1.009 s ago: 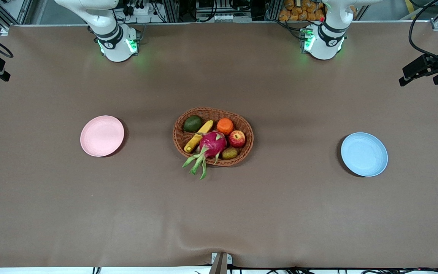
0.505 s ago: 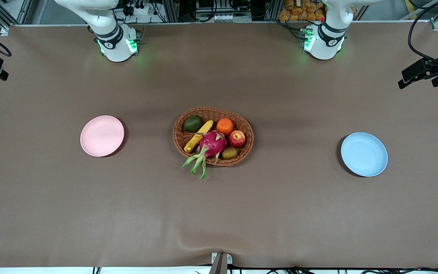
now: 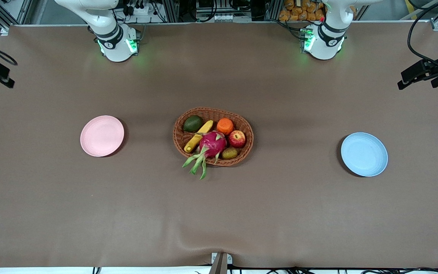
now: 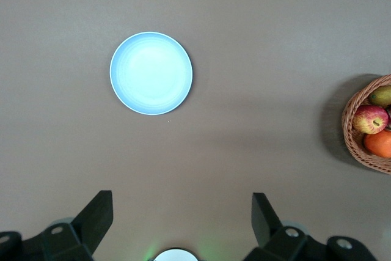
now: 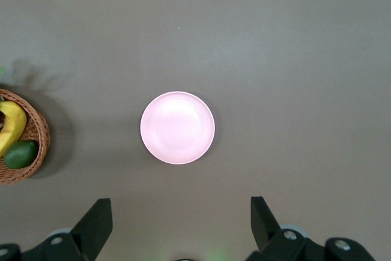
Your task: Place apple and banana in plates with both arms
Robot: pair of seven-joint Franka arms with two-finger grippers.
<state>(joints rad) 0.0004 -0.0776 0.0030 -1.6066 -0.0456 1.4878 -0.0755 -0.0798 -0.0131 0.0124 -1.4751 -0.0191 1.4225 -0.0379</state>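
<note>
The apple [image 3: 237,139] and the banana [image 3: 198,136] lie in the wicker basket [image 3: 213,111] at mid table. The pink plate [image 3: 102,136] is empty toward the right arm's end. The blue plate [image 3: 364,154] is empty toward the left arm's end. My left gripper [image 4: 180,212] is open and empty, high over bare table, with the blue plate [image 4: 151,73] and the apple [image 4: 370,119] in its view. My right gripper [image 5: 180,212] is open and empty, high over bare table, with the pink plate [image 5: 177,128] and the banana [image 5: 11,128] in its view.
The basket also holds a magenta dragon fruit [image 3: 212,144], an orange [image 3: 225,125], an avocado [image 3: 192,123] and a small brown fruit [image 3: 229,153]. The dragon fruit's green leaves hang over the basket's rim. Brown cloth covers the whole table.
Both arms' black hands at the edges of the front view have shifted slightly. Nothing on the table has moved.
</note>
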